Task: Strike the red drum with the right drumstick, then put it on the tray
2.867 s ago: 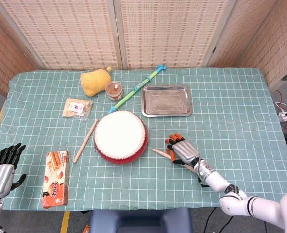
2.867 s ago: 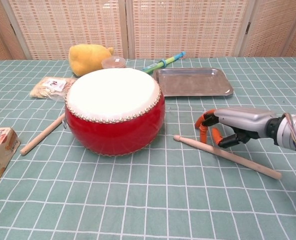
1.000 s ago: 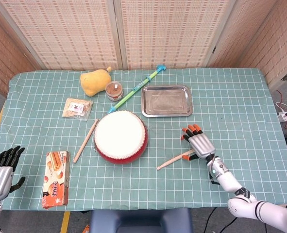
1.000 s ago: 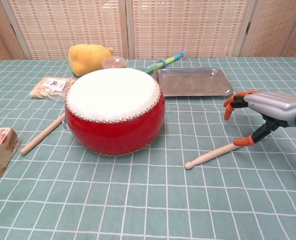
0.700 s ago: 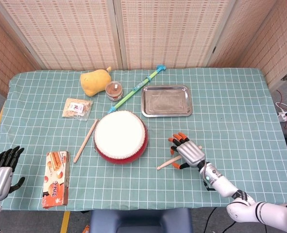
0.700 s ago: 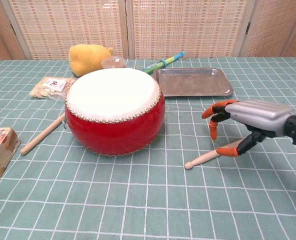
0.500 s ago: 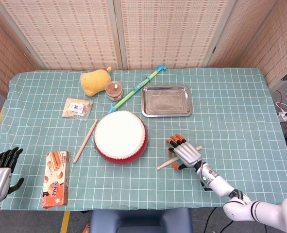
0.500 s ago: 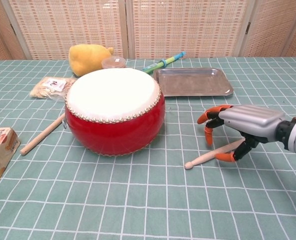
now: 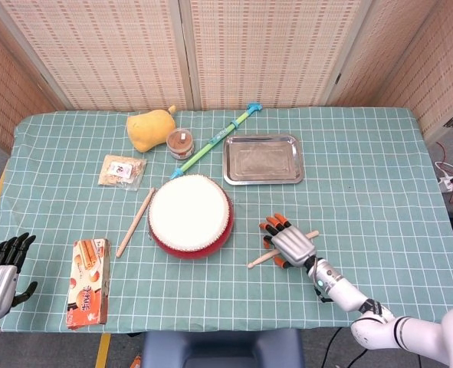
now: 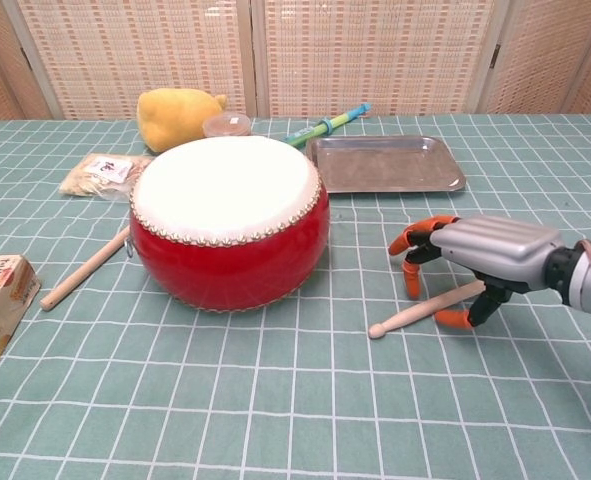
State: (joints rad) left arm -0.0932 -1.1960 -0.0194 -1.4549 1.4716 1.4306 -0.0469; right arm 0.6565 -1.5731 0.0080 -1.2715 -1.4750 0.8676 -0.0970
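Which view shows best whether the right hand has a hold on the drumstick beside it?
The chest view: from the side, the right hand arches over the drumstick, which lies flat on the table, fingers not closed round it. The head view looks down, so the hand covers the stick's middle.

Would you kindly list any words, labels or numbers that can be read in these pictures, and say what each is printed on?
No text can be read as it stands.
Snack box: print on its face, too blurred to read.
Small packet: a white label with dark marks, too small to read.
Round jar: a mark on its lid, too small to read.
Drum, tray, drumsticks: no writing visible.
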